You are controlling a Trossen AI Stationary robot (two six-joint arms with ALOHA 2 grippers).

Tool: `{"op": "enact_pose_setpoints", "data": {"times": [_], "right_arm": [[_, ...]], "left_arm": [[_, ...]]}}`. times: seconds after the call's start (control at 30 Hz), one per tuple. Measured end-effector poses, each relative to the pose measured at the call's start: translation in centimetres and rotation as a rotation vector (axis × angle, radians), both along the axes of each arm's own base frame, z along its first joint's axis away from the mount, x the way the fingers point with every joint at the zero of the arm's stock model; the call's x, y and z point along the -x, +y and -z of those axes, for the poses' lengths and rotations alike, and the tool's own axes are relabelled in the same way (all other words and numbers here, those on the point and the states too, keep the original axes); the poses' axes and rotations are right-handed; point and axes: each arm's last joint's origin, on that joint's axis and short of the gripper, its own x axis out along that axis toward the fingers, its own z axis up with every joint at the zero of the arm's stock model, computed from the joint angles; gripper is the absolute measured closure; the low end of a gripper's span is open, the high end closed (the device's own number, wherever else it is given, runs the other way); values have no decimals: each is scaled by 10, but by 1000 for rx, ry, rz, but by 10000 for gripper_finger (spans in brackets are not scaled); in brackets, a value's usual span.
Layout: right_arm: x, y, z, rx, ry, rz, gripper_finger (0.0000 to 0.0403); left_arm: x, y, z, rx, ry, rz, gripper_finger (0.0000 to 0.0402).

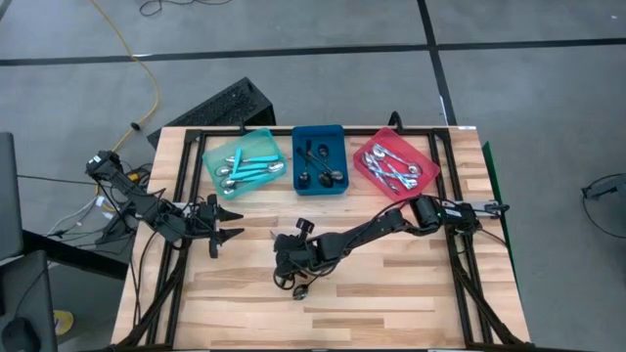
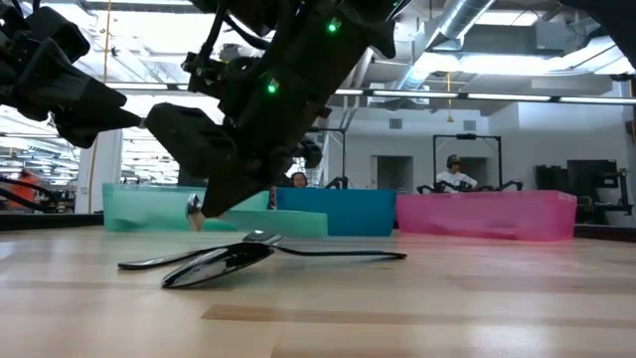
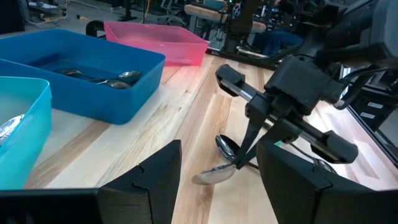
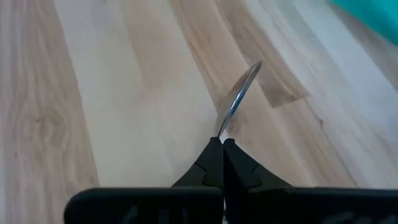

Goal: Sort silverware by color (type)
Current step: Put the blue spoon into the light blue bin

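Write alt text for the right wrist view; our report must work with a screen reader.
The right gripper's two dark fingers are shut on the end of a silver spoon, which sticks out ahead of them over the light wooden table. A sliver of a teal tray shows at one corner.

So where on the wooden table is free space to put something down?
Bare wood lies along the near edge of the wooden table and right of the right gripper. It is crowded at the far edge: teal plastic tray, blue tray and pink tray, and around the loose spoons.
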Motion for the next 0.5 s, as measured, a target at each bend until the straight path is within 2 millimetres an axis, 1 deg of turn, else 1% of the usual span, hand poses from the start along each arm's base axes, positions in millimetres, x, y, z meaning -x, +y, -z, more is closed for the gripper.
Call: {"op": "enact_pose_setpoints", "data": {"times": [0.33, 0.5], "right_arm": [[0, 1, -1, 27, 2, -6, 389], [-5, 1, -12, 42, -23, -23, 389]], "left_arm": [[0, 0, 0, 1, 0, 0, 207], [0, 0, 0, 1, 0, 0, 207]]}}
